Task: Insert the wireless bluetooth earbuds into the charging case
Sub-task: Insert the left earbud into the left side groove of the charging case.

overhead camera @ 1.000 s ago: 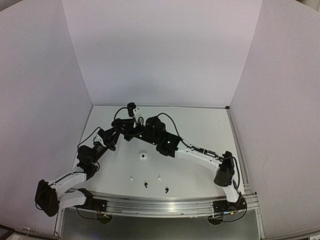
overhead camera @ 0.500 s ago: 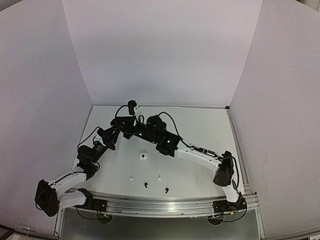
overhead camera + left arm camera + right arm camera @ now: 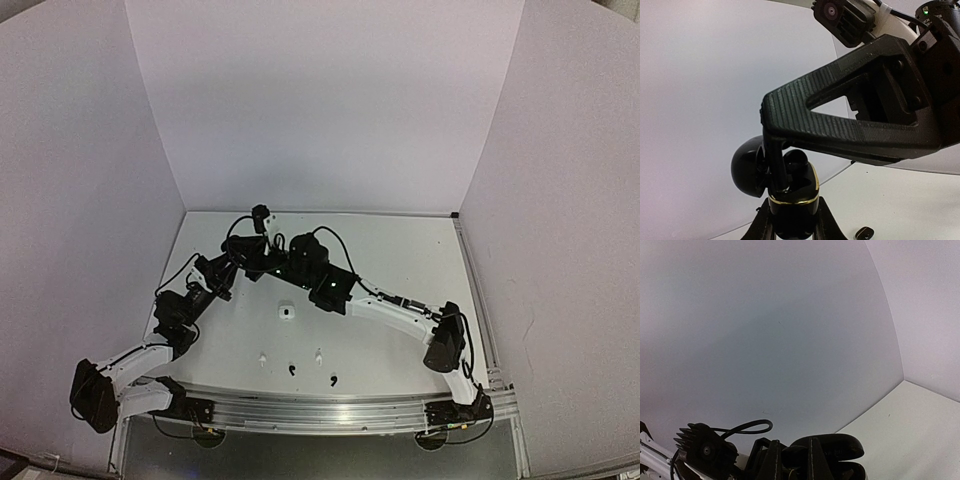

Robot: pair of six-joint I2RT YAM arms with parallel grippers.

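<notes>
My left gripper (image 3: 792, 220) is shut on an upright black charging case (image 3: 792, 197) with a gold rim, held above the table with its lid (image 3: 746, 172) open. A black earbud (image 3: 797, 157) sits in the case's mouth. My right gripper (image 3: 792, 462) reaches down into the case from above, and its fingers (image 3: 774, 162) are closed on a dark round earbud (image 3: 792, 456). In the top view both grippers meet at the back left (image 3: 262, 262). Two white earbuds (image 3: 262, 358) (image 3: 318, 354) and two black earbuds (image 3: 291, 369) (image 3: 333, 379) lie near the front edge.
A small white case (image 3: 286, 313) lies open on the white table (image 3: 420, 260). A small closed black case (image 3: 865, 232) lies on the table beyond the held one. White walls enclose the table on three sides. A metal rail (image 3: 330, 412) runs along the front.
My right arm has shifted slightly left, toward the case in my left gripper. The things on the table have not moved.
</notes>
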